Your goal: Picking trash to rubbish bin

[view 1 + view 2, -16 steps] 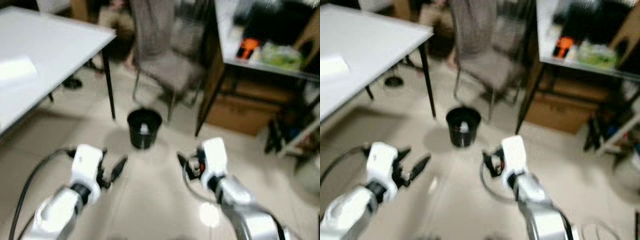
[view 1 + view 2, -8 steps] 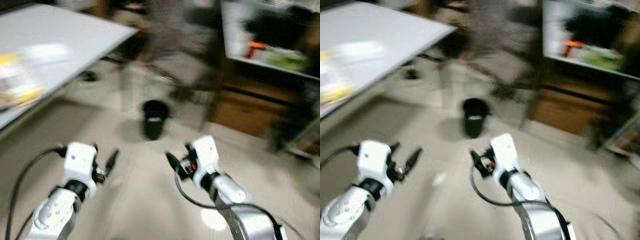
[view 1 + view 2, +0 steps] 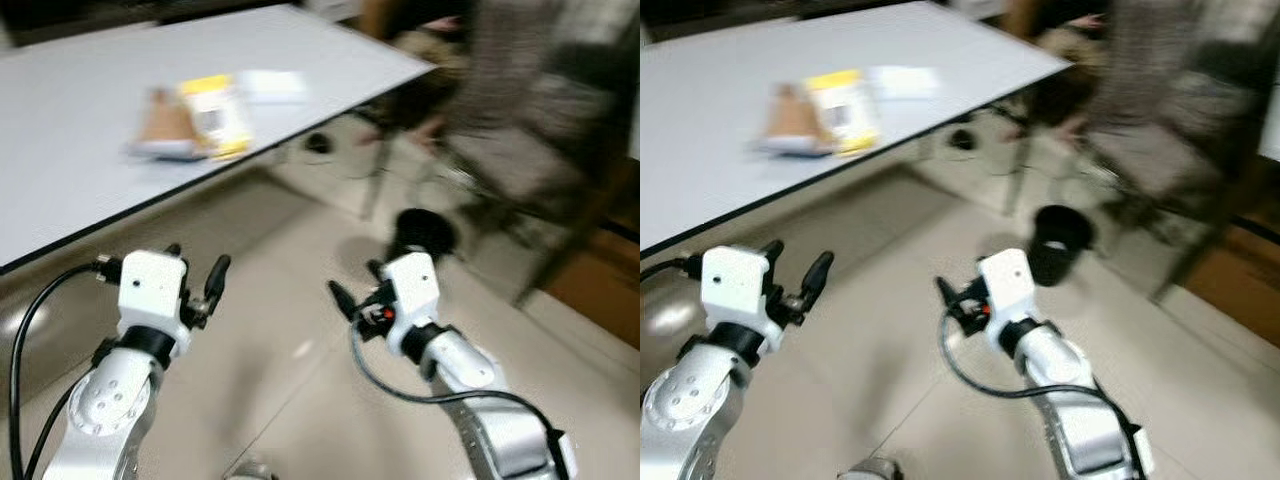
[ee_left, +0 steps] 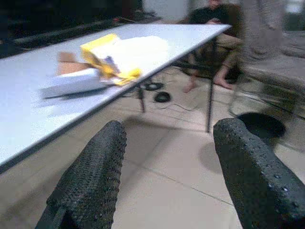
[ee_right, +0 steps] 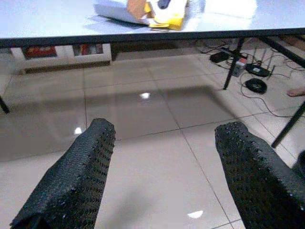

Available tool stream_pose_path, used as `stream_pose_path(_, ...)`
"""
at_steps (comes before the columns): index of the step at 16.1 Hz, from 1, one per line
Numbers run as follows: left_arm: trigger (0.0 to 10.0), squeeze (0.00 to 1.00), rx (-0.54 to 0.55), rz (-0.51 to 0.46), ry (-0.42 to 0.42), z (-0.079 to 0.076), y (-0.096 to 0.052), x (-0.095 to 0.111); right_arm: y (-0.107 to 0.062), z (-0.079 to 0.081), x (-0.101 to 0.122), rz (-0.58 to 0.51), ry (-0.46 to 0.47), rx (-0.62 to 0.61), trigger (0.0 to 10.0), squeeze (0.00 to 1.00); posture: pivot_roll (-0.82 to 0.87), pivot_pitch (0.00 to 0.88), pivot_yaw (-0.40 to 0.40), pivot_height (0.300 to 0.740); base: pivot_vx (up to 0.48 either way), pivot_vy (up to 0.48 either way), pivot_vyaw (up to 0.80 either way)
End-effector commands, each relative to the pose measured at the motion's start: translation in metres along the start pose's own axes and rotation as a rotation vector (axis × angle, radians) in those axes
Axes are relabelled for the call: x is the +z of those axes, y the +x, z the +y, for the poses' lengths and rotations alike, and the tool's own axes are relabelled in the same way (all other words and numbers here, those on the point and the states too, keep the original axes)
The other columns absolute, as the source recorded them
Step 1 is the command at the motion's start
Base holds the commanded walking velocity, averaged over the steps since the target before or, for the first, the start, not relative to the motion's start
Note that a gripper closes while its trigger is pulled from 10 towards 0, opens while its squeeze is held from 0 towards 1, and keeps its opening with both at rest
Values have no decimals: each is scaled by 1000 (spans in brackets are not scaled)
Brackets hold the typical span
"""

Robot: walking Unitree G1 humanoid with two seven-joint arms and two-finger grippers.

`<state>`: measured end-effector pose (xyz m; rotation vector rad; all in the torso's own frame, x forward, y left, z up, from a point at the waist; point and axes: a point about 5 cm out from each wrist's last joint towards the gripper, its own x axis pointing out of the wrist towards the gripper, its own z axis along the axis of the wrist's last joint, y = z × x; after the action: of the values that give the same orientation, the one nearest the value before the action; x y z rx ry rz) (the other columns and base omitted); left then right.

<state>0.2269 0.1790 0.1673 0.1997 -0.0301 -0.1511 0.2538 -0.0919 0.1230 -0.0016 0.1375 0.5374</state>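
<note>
A black rubbish bin (image 3: 425, 232) stands on the tiled floor by the table leg, ahead and slightly right of my arms; it also shows as a dark round shape, the bin (image 4: 261, 125), in the left wrist view. On the white table (image 3: 80, 180) to my left lies trash: a yellow packet (image 3: 212, 116) on a brown and white box (image 3: 160, 130), and a white paper (image 3: 270, 85) behind them. My left gripper (image 3: 195, 268) and right gripper (image 3: 355, 285) are held out over the floor, a little above table height. Both are open and empty, as their wide-apart fingers (image 4: 95, 176) and fingers (image 5: 252, 176) show.
A grey chair (image 3: 530, 150) stands behind the bin. A seated person's legs and bare feet (image 4: 209, 81) are beyond the table's far corner. Cables and plugs (image 5: 252, 78) lie on the floor under the table. The pale tiles (image 3: 290, 350) lie open before me.
The camera has swung left, so the table with the trash has come into view and the bin sits further right. Both grippers stay open.
</note>
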Motion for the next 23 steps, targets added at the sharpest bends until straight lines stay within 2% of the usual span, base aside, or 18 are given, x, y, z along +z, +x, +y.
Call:
stream_pose_path(1, 10000, 0, 2, -15, 17, 0, 4, 4, 3, -5, 8, -44, -5, -23, 10000, 0, 122, 43, -95, 740, 0, 0, 800)
stream_pose_path(6, 10000, 0, -31, -59, 22, 2, 25, 20, 2, -21, 17, -148, 22, -201, 10000, 0, 130, 37, -29, 740, 153, 0, 576)
stream_pose_path(7, 10000, 0, -48, -61, 13, 0, 30, 22, 2, -23, 15, -123, -40, -226, 10000, 0, 120, 38, -1, 740, 266, 0, 0)
stream_pose_path(9, 10000, 0, -79, -57, 4, -3, 33, 23, 0, -27, 16, -106, -100, -283, 10000, 0, 108, 40, 17, 740, 264, 0, 0)
stream_pose_path(11, 10000, 0, -88, -51, -7, -4, 35, 21, -9, -34, 19, -95, -128, -350, 10000, 0, 82, 44, 26, 740, 266, 0, 0)
stream_pose_path(12, 10000, 0, -83, -49, -13, -3, 37, 17, -15, -37, 23, -116, -109, -377, 10000, 0, 82, 44, 26, 740, 262, 0, 0)
stream_pose_path(14, 10000, 0, -54, -52, -31, -3, 40, 14, -17, -35, 29, -138, -132, -345, 10000, 0, 39, 42, -15, 740, 268, 0, 0)
stream_pose_path(17, 10000, 0, -9, -54, -46, -3, 35, 9, -15, -33, 32, -137, -138, -294, 10000, 0, 42, 37, -100, 740, 265, 0, 0)
stream_pose_path(23, 10000, 0, -27, -52, -38, -5, 36, 5, -11, -34, 32, -124, -147, -274, 10000, 0, 23, 38, -79, 740, 269, 0, 0)
